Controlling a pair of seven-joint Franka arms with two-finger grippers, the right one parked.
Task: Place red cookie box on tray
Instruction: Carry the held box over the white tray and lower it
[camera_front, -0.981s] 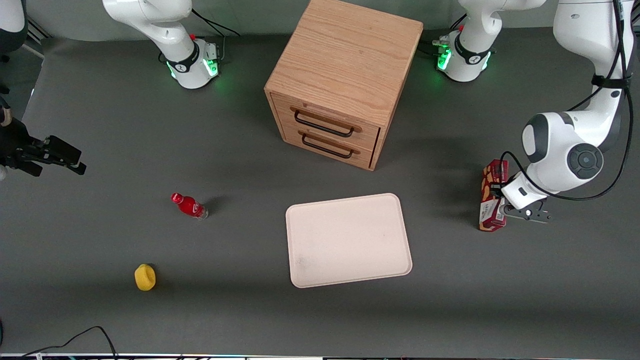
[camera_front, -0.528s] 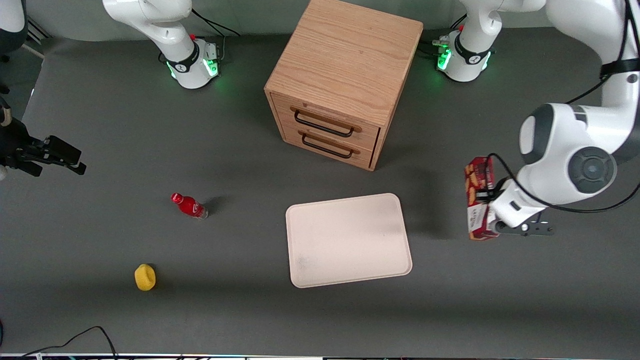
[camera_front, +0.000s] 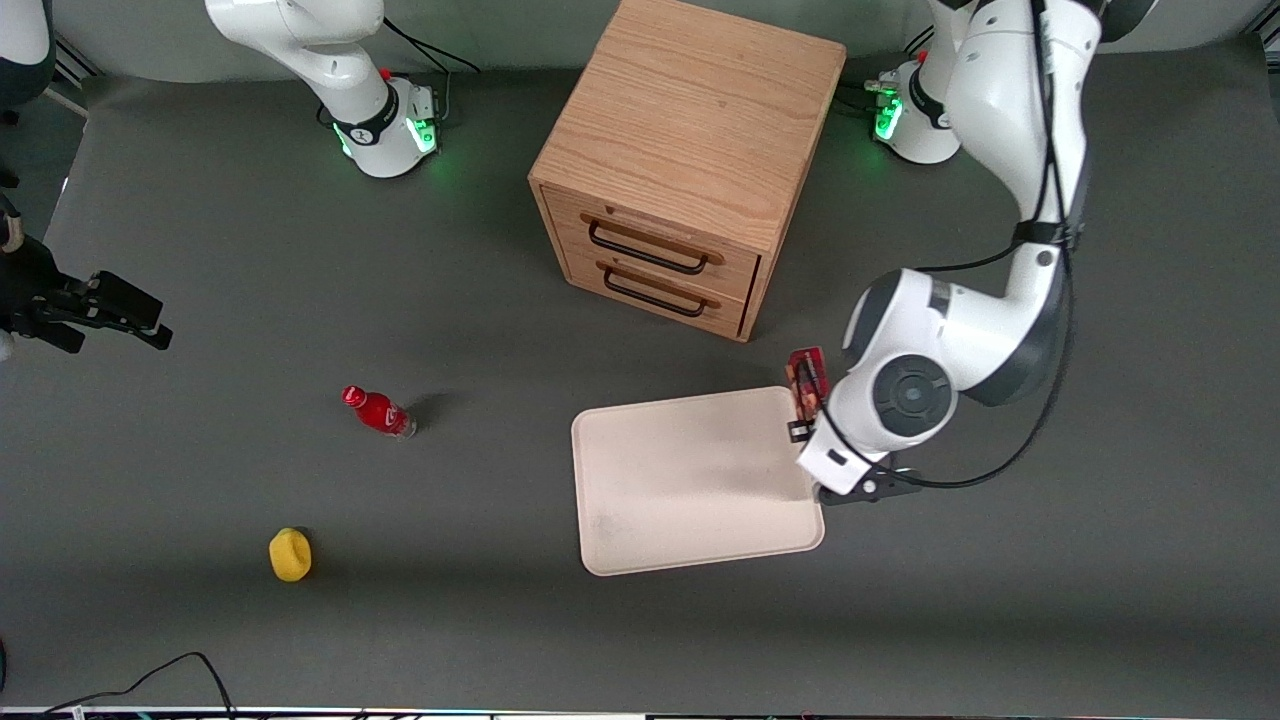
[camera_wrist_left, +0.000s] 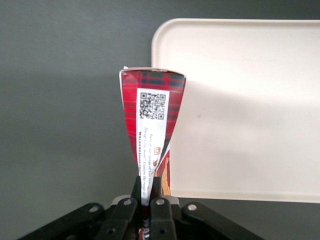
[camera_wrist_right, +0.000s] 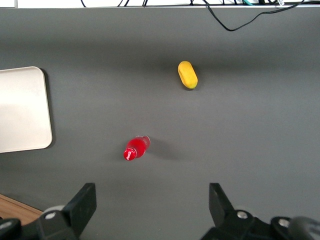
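Red cookie box (camera_wrist_left: 152, 117) is clamped between the two fingers (camera_wrist_left: 156, 202) of the left arm's hand (camera_wrist_left: 145, 200), which grip it at one narrow end. The box extends away from the hand, lifted clear of the bench (camera_front: 200, 250); its plaid end with the white QR label faces the wrist camera.

In the front view the hand (camera_front: 805, 435) and box (camera_front: 807, 380) sit over the tray's edge at the working arm's end, at the corner nearest the wooden drawer cabinet (camera_front: 690, 150). The tray (camera_front: 690, 480) lies flat on the bench, nearer the front camera than the cabinet.

Toward the parked arm's end of the bench stand a small red bottle (camera_front: 378, 411) and, nearer the front camera, a yellow object (camera_front: 290, 554), well apart from the tray.
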